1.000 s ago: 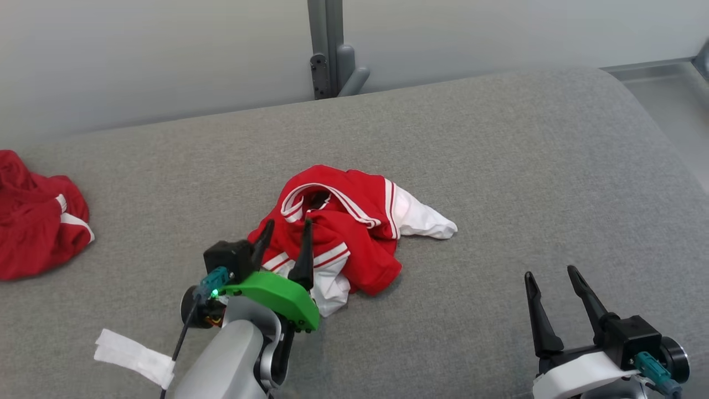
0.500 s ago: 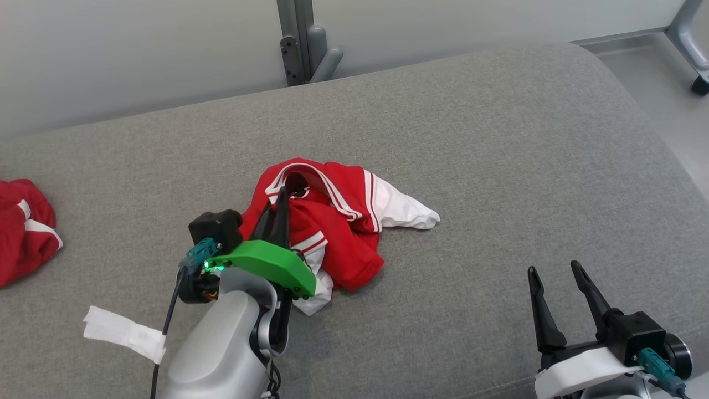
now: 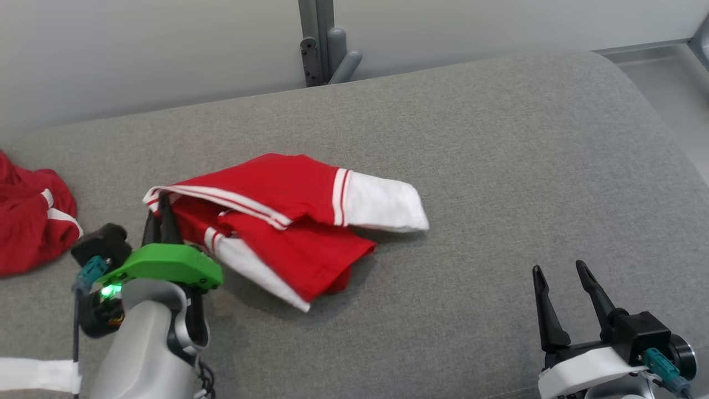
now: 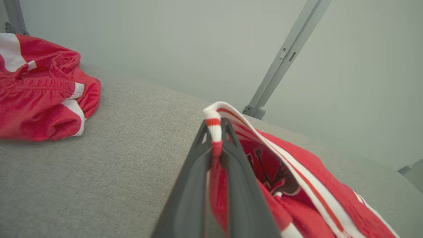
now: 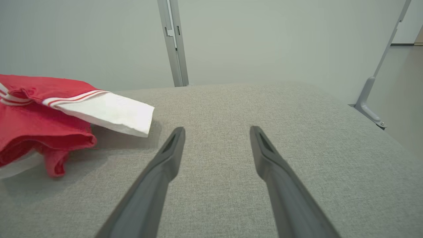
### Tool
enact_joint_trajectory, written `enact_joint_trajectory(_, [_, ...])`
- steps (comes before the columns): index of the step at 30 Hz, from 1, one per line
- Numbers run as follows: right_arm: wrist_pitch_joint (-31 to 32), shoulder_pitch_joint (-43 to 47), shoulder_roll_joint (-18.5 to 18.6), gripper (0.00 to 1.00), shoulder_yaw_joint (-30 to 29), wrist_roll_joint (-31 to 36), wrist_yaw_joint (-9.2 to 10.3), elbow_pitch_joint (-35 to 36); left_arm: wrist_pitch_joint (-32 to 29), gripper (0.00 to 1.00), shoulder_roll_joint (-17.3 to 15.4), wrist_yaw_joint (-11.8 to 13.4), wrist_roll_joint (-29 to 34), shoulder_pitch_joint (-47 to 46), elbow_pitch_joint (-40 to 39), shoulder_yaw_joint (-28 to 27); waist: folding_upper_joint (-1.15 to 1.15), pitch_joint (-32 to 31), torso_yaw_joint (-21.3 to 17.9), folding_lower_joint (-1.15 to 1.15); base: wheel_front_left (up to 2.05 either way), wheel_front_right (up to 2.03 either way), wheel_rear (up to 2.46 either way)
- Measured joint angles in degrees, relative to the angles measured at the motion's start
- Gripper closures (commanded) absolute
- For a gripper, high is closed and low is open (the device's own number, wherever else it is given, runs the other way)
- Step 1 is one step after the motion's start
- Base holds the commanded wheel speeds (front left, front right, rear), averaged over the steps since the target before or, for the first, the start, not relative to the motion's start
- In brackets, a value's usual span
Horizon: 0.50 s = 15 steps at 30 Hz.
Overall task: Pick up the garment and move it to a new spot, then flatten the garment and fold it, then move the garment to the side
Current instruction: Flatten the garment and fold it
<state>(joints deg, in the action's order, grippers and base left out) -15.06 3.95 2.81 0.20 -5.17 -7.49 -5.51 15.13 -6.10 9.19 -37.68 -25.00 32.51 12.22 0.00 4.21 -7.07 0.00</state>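
Nearest me, at the lower right, my right gripper (image 3: pixel 558 267) hovers over the grey cushion (image 3: pixel 498 138), fingers spread wide and touching nothing. At the lower left, my left gripper (image 3: pixel 157 213) has its fingers clenched on the red-and-white striped edge of the garment (image 3: pixel 277 188). The red garment lies mid-cushion. Its long axis runs from that pinched edge across to the right, and its white sleeve end points right. A second red garment (image 3: pixel 27 221) lies bunched at the far left. A grey post (image 3: pixel 316 39) stands behind the cushion.
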Motion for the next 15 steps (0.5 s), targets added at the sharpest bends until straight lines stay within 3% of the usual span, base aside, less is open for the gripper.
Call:
enact_joint_trajectory(6, [0.00, 0.01, 0.01, 0.00, 0.33, -0.01, 0.00, -0.09, 0.00, 1.00, -1.00, 0.04, 1.35, 4.54, 3.22, -7.68, 0.00, -0.20, 1.29, 0.00, 0.00, 0.00, 0.00])
enact_joint_trajectory(12, [0.00, 0.13, 0.01, 0.00, 0.44, 0.27, 0.00, -0.27, 0.00, 1.00, -0.63, -1.45, 3.11, 7.90, 6.77, -11.76, 0.00, -0.60, 2.16, 0.00, 0.00, 0.00, 0.00])
enact_joint_trajectory(14, [0.00, 0.21, 0.01, 0.00, 0.45, 0.35, 0.00, -0.38, 0.01, 0.60, -0.41, -2.16, 4.12, 8.54, 7.24, -12.83, 0.00, -0.88, 2.40, 0.00, 0.00, 0.00, 0.00])
enact_joint_trajectory(15, [0.00, 0.34, 0.01, 0.00, 0.49, 0.37, 0.00, -0.38, 0.01, 0.00, -0.29, -2.41, 4.90, 8.78, 7.36, -13.33, 0.00, -1.04, 2.51, 0.00, 0.00, 0.00, 0.00])
